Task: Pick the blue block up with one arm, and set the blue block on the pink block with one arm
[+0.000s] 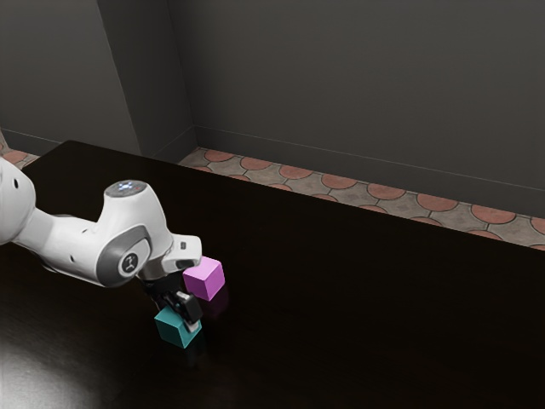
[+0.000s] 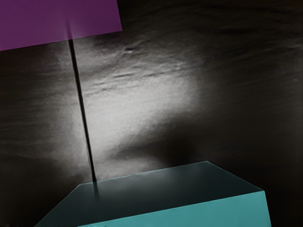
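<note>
You have the gripper (image 1: 183, 312) at the blue block (image 1: 173, 331), its grasp impossible to tell; stacking onto the pink block (image 1: 205, 278) remains.

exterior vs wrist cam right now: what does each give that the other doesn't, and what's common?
Exterior adds: the white arm, the tool at the blue block, grey walls and the tiled floor. Wrist adds: a thin dark line running from the pink block to the blue block, source unclear. Shared: both blocks, apart from each other, and the dark table.
</note>
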Controlling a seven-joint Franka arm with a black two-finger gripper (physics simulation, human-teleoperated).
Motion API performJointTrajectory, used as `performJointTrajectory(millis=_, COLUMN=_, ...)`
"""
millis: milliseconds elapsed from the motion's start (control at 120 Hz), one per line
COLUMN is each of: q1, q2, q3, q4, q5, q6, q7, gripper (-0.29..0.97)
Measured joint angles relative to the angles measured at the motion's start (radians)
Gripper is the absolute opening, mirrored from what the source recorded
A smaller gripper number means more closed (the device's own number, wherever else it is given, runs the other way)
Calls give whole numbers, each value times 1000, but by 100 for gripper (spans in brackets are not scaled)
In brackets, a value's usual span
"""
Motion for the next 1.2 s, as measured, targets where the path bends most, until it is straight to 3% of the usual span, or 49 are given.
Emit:
performJointTrajectory(millis=908, q1=1, q2=22, q3=0, q4=23, q5=2, q6=-41, q7=-61, gripper=68)
performJointTrajectory(millis=1200, q1=1, q2=24, q3=-2, q4=24, q5=4, q6=-39, q7=-71, gripper=48)
